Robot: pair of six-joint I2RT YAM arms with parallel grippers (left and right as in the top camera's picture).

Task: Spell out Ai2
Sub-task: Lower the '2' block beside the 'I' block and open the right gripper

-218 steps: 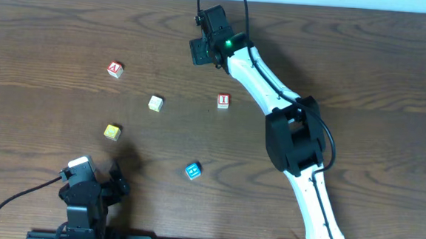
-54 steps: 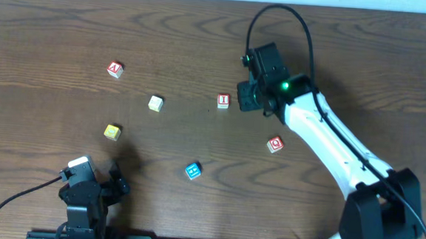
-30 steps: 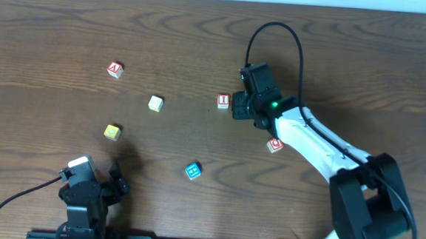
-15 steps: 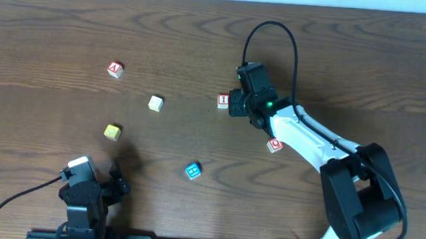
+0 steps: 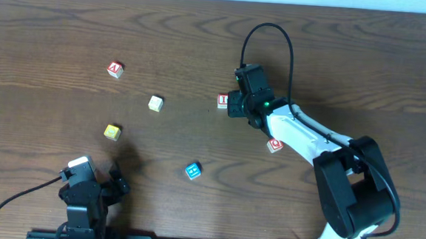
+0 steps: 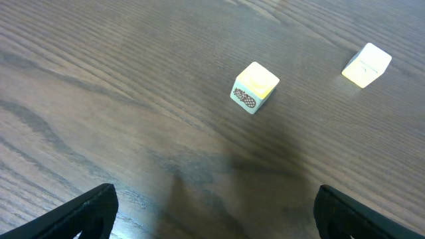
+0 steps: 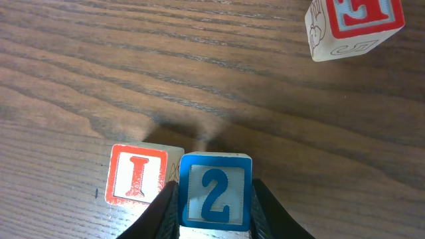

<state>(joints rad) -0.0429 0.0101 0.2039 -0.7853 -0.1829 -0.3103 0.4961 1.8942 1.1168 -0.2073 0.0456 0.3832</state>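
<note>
Overhead: the right gripper (image 5: 234, 104) sits a little beyond the middle of the table (image 5: 365, 55), toward the far edge, directly beside the red I block (image 5: 223, 101) on that block's right. What it holds is hidden under the wrist here. The red A block (image 5: 114, 69) lies well apart, toward the far-left corner. A cream block (image 5: 155, 102) lies to the right of the A block and a little nearer, and a yellow block (image 5: 111, 132) lies nearer than the A block. A blue block (image 5: 192, 170) sits nearer the near edge, and another red block (image 5: 274, 145) lies beside the right arm's white link. The left gripper (image 5: 118, 183) rests at the near-left corner.

Left wrist: the left gripper (image 6: 212, 214) is spread wide with nothing between its fingertips (image 6: 89, 211). The yellow block (image 6: 255, 87) and the cream block (image 6: 366, 64) lie on the wood ahead of it, apart from each other.

Right wrist: the right gripper (image 7: 215, 202) pinches the blue 2 block (image 7: 215, 191) between its fingers (image 7: 164, 207). The 2 block stands just right of the I block (image 7: 138, 176), their sides touching or nearly so. Both face up and are roughly level. The other red block (image 7: 355, 23) shows at the upper right corner, its character cut off
</note>
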